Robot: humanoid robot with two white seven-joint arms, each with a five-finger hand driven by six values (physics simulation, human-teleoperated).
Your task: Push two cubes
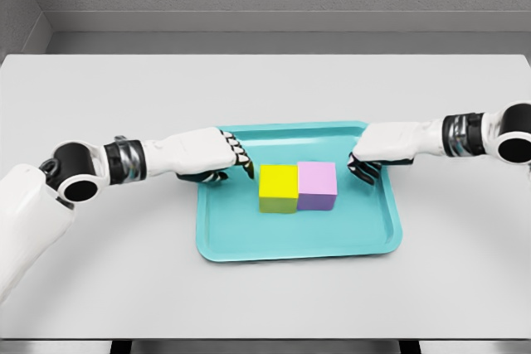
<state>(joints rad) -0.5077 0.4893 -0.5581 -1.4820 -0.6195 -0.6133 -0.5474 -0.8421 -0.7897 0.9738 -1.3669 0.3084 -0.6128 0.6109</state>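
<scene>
A bright yellow cube [278, 188] and a soft pink cube with a purple front [317, 186] sit side by side in the middle of a flat teal plastic tray [224, 242]. The two cubes touch each other. The tray lies on a wide pale grey surface [99, 89].

The left hand [211, 155] reaches over the left edge of the tray. Its fingers [241, 155] are loosely bent and hold nothing, and the tips are just beside the yellow cube. The right hand [377, 155] is at the right edge of the tray. Its fingers [362, 170] are curled down and hold nothing too. It is near the pink cube but not touching it.

The cubes seem to be pushed together already, so the job looks almost done or done. If more pushing is needed, each hand should press gently and straight inward, so the cubes stay lined up and do not slide off the tray.
</scene>
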